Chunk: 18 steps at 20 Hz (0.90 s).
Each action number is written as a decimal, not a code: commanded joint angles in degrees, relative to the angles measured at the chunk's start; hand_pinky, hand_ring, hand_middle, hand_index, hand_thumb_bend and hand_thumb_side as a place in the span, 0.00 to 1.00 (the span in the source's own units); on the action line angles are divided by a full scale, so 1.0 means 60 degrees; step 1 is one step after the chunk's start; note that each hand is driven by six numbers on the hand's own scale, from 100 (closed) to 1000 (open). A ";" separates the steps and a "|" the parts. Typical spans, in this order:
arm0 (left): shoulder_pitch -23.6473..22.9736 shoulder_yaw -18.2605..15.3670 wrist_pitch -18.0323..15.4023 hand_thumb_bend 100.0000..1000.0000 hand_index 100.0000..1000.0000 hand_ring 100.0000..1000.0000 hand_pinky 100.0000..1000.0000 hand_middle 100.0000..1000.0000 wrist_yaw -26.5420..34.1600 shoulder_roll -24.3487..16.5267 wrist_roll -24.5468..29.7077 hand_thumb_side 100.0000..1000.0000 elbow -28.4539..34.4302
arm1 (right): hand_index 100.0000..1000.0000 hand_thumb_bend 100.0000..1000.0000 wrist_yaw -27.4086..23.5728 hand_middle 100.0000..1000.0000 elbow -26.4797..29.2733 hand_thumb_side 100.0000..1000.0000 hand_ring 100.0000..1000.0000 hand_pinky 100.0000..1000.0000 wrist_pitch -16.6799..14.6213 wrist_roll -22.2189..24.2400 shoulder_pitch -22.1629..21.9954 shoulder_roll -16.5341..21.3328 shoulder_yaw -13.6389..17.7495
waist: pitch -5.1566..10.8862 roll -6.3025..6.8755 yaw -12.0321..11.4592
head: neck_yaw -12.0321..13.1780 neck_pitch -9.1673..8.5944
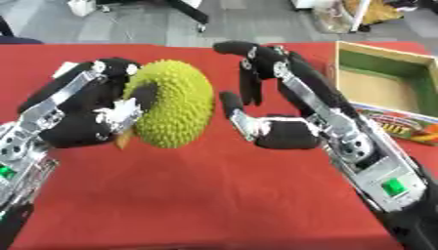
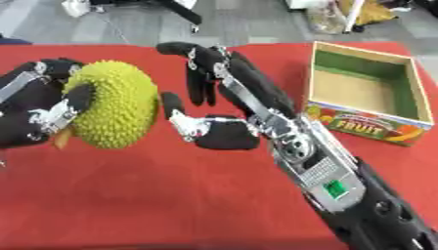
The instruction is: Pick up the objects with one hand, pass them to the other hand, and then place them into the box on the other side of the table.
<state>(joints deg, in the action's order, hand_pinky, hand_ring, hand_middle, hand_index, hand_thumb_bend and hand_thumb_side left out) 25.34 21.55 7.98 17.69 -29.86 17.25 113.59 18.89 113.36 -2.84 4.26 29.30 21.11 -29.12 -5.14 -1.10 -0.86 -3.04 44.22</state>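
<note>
Now spiky fruit (image 1: pixel 175 102) in left hand (image 1: pixel 90 114)

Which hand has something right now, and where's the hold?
The left hand holds the spiky green fruit, fingers curled around its left side. The right hand is open beside it, holding nothing.

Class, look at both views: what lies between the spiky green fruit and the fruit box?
The right robot hand, open, lies between the spiky green fruit and the fruit box; clearest in the right eye view.
</note>
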 commanded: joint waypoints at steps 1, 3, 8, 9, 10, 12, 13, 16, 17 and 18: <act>0.0239 0.0024 0.0076 0.00 0.44 0.39 0.67 0.33 0.0015 -0.0130 0.0057 0.31 0.0168 | 0.89 0.00 -0.0364 0.25 0.0206 0.46 0.31 0.20 -0.0075 0.0224 0.0216 0.0049 -0.0060 | 0.0236 -0.0102 0.0007 | 0.0031 -0.0017; 0.0298 0.0045 0.0153 0.00 0.44 0.39 0.67 0.33 -0.0053 -0.0107 0.0042 0.31 0.0168 | 0.89 0.00 -0.0556 0.25 0.0206 0.46 0.31 0.20 -0.0127 0.0357 0.0260 -0.0006 -0.0130 | 0.0230 -0.0102 0.0018 | 0.0046 -0.0017; 0.0361 0.0059 0.0317 0.00 0.44 0.39 0.67 0.33 -0.0217 -0.0062 -0.0034 0.30 0.0168 | 0.88 0.00 -0.0997 0.23 0.0206 0.49 0.31 0.19 -0.0121 0.0680 0.0336 -0.0050 -0.0305 | 0.0217 -0.0113 0.0034 | 0.0058 -0.0017; 0.0372 0.0058 0.0347 0.00 0.44 0.39 0.67 0.33 -0.0221 -0.0047 -0.0052 0.31 0.0168 | 0.88 0.00 -0.1094 0.23 0.0206 0.49 0.31 0.19 -0.0072 0.0722 0.0350 -0.0047 -0.0342 | 0.0216 -0.0115 0.0033 | 0.0063 -0.0017; 0.0385 0.0058 0.0371 0.00 0.44 0.39 0.67 0.33 -0.0216 -0.0033 -0.0067 0.31 0.0168 | 0.88 0.00 -0.1181 0.23 0.0206 0.48 0.31 0.18 -0.0019 0.0766 0.0367 -0.0042 -0.0377 | 0.0215 -0.0117 0.0031 | 0.0065 -0.0017; 0.0414 0.0063 0.0397 0.00 0.44 0.39 0.67 0.33 -0.0200 -0.0013 -0.0075 0.31 0.0168 | 0.88 0.00 -0.1304 0.23 0.0206 0.49 0.31 0.18 0.0082 0.0892 0.0407 -0.0035 -0.0446 | 0.0211 -0.0122 0.0029 | 0.0063 -0.0017; 0.0433 0.0065 0.0404 0.00 0.44 0.39 0.67 0.33 -0.0198 -0.0005 -0.0073 0.31 0.0168 | 0.88 0.00 -0.1355 0.23 0.0206 0.48 0.31 0.18 0.0140 0.0983 0.0418 -0.0028 -0.0493 | 0.0208 -0.0126 0.0026 | 0.0063 -0.0017; 0.0473 0.0069 0.0417 0.00 0.44 0.39 0.67 0.33 -0.0204 0.0021 -0.0066 0.31 0.0168 | 0.85 0.00 -0.1517 0.22 0.0206 0.51 0.30 0.18 0.0358 0.1352 0.0423 -0.0010 -0.0613 | 0.0199 -0.0131 0.0019 | 0.0064 -0.0017; 0.0483 0.0068 0.0414 0.00 0.44 0.39 0.67 0.33 -0.0199 0.0031 -0.0064 0.31 0.0168 | 0.84 0.00 -0.1602 0.22 0.0206 0.50 0.30 0.18 0.0445 0.1453 0.0418 -0.0005 -0.0645 | 0.0197 -0.0133 0.0018 | 0.0064 -0.0017; 0.0490 0.0066 0.0410 0.00 0.44 0.39 0.68 0.33 -0.0190 0.0041 -0.0063 0.31 0.0168 | 0.82 0.00 -0.1661 0.22 0.0206 0.49 0.31 0.18 0.0515 0.1542 0.0419 0.0001 -0.0661 | 0.0197 -0.0134 0.0017 | 0.0068 -0.0017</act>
<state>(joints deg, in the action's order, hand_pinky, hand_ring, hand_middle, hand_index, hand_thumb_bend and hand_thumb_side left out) 26.89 22.10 10.34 16.62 -29.34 16.92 113.59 9.71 113.36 -0.13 12.65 30.78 20.56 -32.89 -5.14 -1.24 -0.76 -2.66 44.22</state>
